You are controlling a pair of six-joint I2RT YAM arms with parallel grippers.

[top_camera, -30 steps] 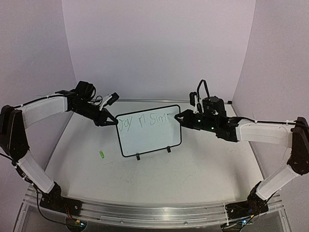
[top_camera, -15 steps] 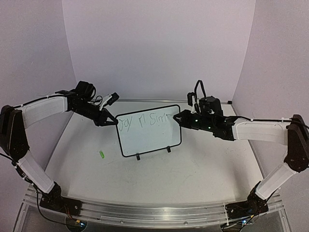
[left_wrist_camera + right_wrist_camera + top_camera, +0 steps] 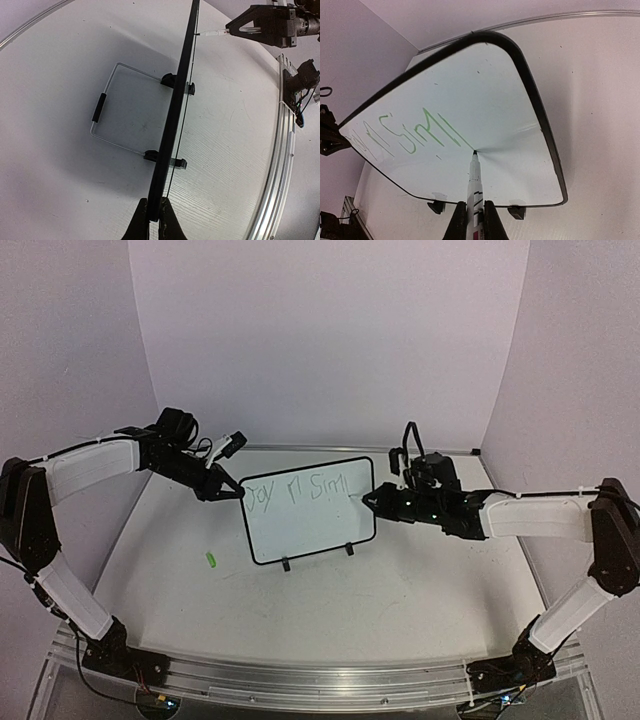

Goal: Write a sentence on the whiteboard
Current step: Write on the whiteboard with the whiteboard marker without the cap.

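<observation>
Marker [image 3: 474, 181] tip seemingly touching whiteboard [image 3: 495, 100], left pincer [image 3: 154, 212] clamping its edge

White whiteboard [image 3: 305, 525], thin black frame, black feet. Green sentence [image 3: 300, 487], thin strokes on the white. White marker [image 3: 475, 182], black tip, bit of red and black print low on barrel. Black left gripper [image 3: 236, 493], black right gripper [image 3: 370, 502]. Arms [image 3: 90, 465] white, joints black. White table [image 3: 420, 590], faint grey streaks and specks. Small bright green piece [image 3: 211, 560] on it. Silver rail [image 3: 300, 678]. Pale lilac walls [image 3: 330, 340]. Clear wire stand [image 3: 107, 107], black sleeve.
</observation>
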